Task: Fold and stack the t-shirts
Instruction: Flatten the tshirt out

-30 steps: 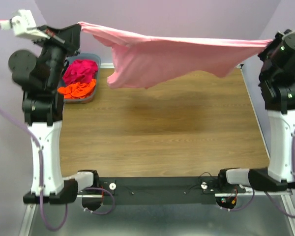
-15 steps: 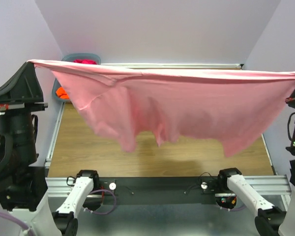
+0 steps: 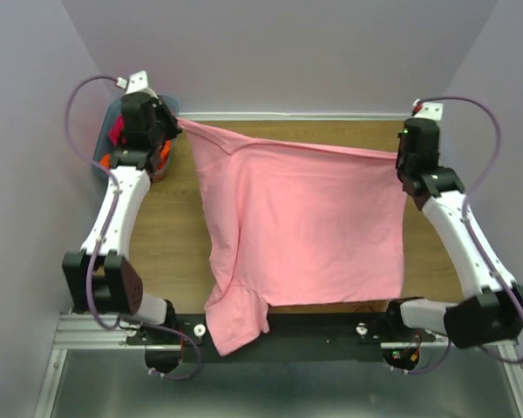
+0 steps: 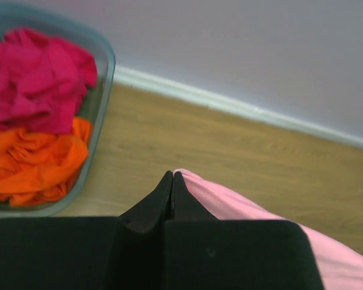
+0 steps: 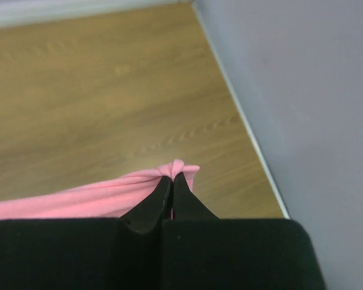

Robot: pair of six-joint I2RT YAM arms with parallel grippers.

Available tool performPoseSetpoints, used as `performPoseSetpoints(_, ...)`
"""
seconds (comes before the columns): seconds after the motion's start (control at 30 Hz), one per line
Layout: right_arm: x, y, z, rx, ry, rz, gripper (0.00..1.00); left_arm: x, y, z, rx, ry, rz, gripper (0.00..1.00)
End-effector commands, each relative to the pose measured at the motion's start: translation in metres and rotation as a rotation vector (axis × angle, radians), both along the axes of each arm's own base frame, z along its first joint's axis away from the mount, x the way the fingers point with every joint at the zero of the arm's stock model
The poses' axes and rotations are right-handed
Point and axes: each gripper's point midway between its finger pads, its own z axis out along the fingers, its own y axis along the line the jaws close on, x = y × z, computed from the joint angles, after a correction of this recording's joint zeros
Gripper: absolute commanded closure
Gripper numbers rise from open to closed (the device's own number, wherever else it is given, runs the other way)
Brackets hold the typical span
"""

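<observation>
The light pink t-shirt (image 3: 296, 226) is stretched between my two grippers over the far part of the wooden table and drapes toward me, one sleeve hanging over the near edge. My left gripper (image 3: 174, 124) is shut on its far left corner, seen in the left wrist view (image 4: 172, 175) with pink cloth (image 4: 230, 202) beside the tips. My right gripper (image 3: 399, 157) is shut on the far right corner; cloth (image 5: 180, 166) bunches at its tips (image 5: 172, 179). The magenta t-shirt (image 4: 33, 78) and orange t-shirt (image 4: 30, 166) lie crumpled in the basket.
The grey-blue plastic basket (image 4: 104, 66) stands at the far left corner of the table (image 3: 166, 235), partly hidden by my left arm in the top view. A white skirting and lilac walls bound the table at the back (image 4: 242, 109) and right (image 5: 242, 115).
Both arms swung from high above the table forward and down to the far edge. The pink shirt went from hanging in the air to spread over the tabletop, still held at both corners.
</observation>
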Motion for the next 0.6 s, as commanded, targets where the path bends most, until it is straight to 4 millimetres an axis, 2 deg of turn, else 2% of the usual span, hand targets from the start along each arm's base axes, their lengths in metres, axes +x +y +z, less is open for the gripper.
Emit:
performPoseSetpoints(0.0, 0.044, -0.004, -0.064, -0.050, 0.059, -0.054, 0.99, 0.054, -0.008, -0.048, 0.010, 0.050, -0.023, 1.00)
performPoseSetpoints(0.07, 0.062, -0.003, -0.093, -0.061, 0.098, -0.054, 0.99, 0.074, -0.016, -0.077, -0.003, 0.114, -0.058, 1.00)
performPoseSetpoints(0.1, 0.073, -0.005, -0.122, -0.067, 0.154, -0.060, 0.99, 0.092, -0.018, -0.105, -0.014, 0.167, -0.058, 1.00)
performPoseSetpoints(0.17, 0.095, -0.003, -0.140, -0.052, 0.160, -0.043, 0.99, 0.107, -0.022, -0.125, -0.033, 0.198, -0.064, 1.00)
performPoseSetpoints(0.2, 0.104, -0.006, -0.166, -0.054, 0.211, -0.047, 0.99, 0.120, -0.024, -0.140, -0.036, 0.219, -0.069, 1.00)
performPoseSetpoints(0.23, 0.114, -0.004, -0.172, -0.042, 0.213, -0.031, 0.99, 0.126, -0.026, -0.145, -0.042, 0.224, -0.080, 1.00)
performPoseSetpoints(0.27, 0.124, -0.005, -0.170, -0.037, 0.201, -0.030, 0.99, 0.132, -0.028, -0.151, -0.041, 0.232, -0.088, 1.00)
performPoseSetpoints(0.3, 0.131, -0.008, -0.177, -0.031, 0.212, -0.033, 0.99, 0.144, -0.029, -0.156, -0.042, 0.234, -0.096, 1.00)
performPoseSetpoints(0.33, 0.143, -0.007, -0.187, -0.051, 0.239, -0.006, 0.99, 0.148, -0.031, -0.162, -0.045, 0.246, -0.104, 1.00)
performPoseSetpoints(0.4, 0.153, -0.009, -0.198, -0.054, 0.261, 0.001, 0.99, 0.163, -0.032, -0.168, -0.040, 0.246, -0.109, 1.00)
performPoseSetpoints(0.57, 0.180, -0.005, -0.219, -0.028, 0.281, 0.043, 0.99, 0.174, -0.041, -0.183, -0.078, 0.274, -0.142, 1.00)
